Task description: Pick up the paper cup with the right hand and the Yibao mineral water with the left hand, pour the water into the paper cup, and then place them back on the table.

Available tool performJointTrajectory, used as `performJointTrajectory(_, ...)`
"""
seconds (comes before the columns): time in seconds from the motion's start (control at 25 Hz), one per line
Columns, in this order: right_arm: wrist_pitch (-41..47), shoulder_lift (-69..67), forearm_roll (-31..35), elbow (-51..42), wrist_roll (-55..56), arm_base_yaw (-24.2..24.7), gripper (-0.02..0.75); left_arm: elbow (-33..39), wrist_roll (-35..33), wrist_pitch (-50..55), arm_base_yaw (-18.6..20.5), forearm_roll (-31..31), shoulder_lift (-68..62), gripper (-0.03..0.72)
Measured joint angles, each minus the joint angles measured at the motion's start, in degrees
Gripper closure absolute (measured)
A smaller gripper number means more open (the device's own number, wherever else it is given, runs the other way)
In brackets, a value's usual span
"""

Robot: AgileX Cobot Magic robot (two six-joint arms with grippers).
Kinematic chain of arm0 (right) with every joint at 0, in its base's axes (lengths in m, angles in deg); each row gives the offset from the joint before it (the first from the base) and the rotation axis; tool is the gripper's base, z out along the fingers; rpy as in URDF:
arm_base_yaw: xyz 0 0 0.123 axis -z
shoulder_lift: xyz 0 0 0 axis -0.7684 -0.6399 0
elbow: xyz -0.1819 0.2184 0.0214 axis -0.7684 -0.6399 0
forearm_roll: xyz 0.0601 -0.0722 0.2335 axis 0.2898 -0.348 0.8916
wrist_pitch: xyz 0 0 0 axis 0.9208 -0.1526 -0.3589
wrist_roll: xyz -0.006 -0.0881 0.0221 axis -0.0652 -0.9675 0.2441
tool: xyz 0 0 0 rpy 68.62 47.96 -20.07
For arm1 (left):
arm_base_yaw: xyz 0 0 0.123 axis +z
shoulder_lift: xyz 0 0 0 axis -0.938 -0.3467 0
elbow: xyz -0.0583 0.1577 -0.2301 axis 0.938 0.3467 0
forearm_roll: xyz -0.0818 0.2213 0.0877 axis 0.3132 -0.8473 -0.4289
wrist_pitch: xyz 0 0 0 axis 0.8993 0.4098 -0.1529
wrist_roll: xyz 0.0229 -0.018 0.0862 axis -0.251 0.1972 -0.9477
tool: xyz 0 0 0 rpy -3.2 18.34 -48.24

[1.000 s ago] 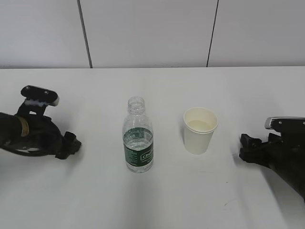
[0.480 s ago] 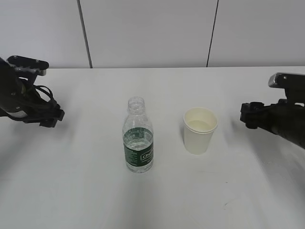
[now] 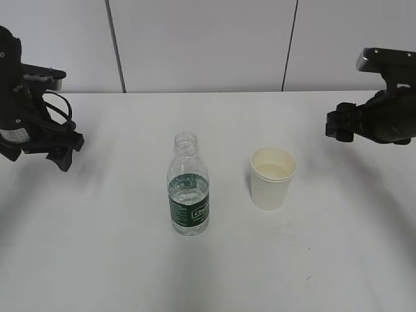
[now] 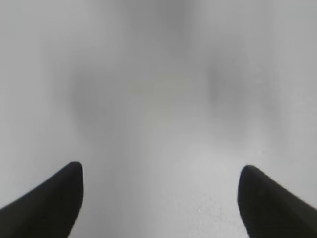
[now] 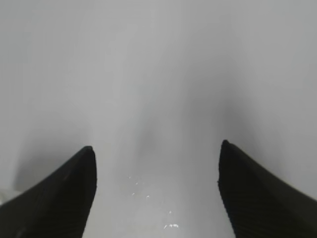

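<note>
White table (image 3: 117,273): uncapped Yibao mineral water (image 3: 189,185) upright, paper cup (image 3: 273,177) near its right, apart.

Two black, tapered fingertips (image 4: 49,206) of the left hand's two-fingered gripper (image 4: 161,201) rise from the lower corners, spread wide apart with nothing between them. Beyond them lies only the plain white matte table (image 4: 158,99), blurred, with soft grey shadows across it.

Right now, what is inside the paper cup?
The paper cup stands upright on the table, open at the top. Its cream inner wall shows, with what looks like a little liquid low down. The cup's near wall hides the very bottom, so the level is uncertain.
</note>
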Motion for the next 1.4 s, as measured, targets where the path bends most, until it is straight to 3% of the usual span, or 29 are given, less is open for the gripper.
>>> performJointTrajectory(0.36,34.85,0.20,-2.97,17.12,-0.43,0.00,0.144,-9.67,-9.69,17.99,0.14,6.17,0.00,0.113)
performJointTrajectory(0.56,47.28,0.20,-4.79,24.41,-0.53,0.00,0.144,-13.73,-13.15,23.30,0.17,10.35,0.00,0.113)
performJointTrajectory(0.8,60.34,0.20,-5.39,30.64,-0.53,0.00,0.144,-15.84,-14.00,23.77,0.17,10.78,0.00,0.113)
performJointTrajectory(1.16,65.16,0.20,-7.00,34.92,-1.85,0.00,0.144,-15.87,-14.40,23.87,0.29,12.62,0.84,0.113)
performJointTrajectory(1.4,65.16,0.20,-10.60,35.01,-2.79,0.23,0.144,-15.87,-14.87,23.98,3.36,13.10,3.03,0.113)
